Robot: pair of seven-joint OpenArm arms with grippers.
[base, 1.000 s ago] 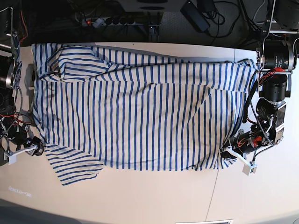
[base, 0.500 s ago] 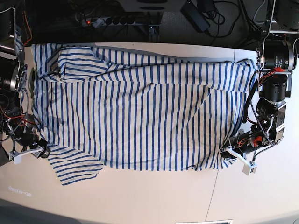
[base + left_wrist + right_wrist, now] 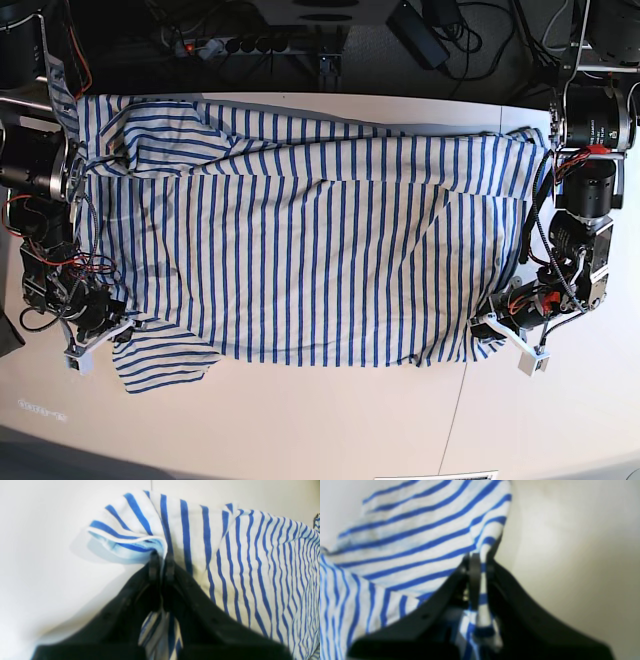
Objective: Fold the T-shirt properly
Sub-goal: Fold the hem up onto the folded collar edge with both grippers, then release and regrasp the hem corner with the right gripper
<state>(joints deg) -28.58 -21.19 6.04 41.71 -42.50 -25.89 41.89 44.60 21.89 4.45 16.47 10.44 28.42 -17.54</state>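
Observation:
The T-shirt (image 3: 300,230), white with narrow blue stripes, lies spread flat across the table, with one sleeve (image 3: 160,362) sticking out at the front left. On the base view's right, my left gripper (image 3: 487,330) is shut on the shirt's front right hem corner. The left wrist view shows the fingers (image 3: 153,562) pinching a fold of the striped cloth (image 3: 250,555). At the view's left, my right gripper (image 3: 118,330) is shut on the shirt's edge beside that sleeve. In the right wrist view a strip of cloth (image 3: 407,542) runs between the closed fingers (image 3: 474,580).
The white table (image 3: 320,425) has a seam (image 3: 460,420) running toward its front edge. Beyond the far edge lie a power strip (image 3: 245,45), cables and a dark adapter (image 3: 420,35). Both arm bases stand at the table's two sides.
My right arm has moved toward the front and in to the shirt's edge by the sleeve, and its gripper has shut on the cloth. The left arm has stayed put.

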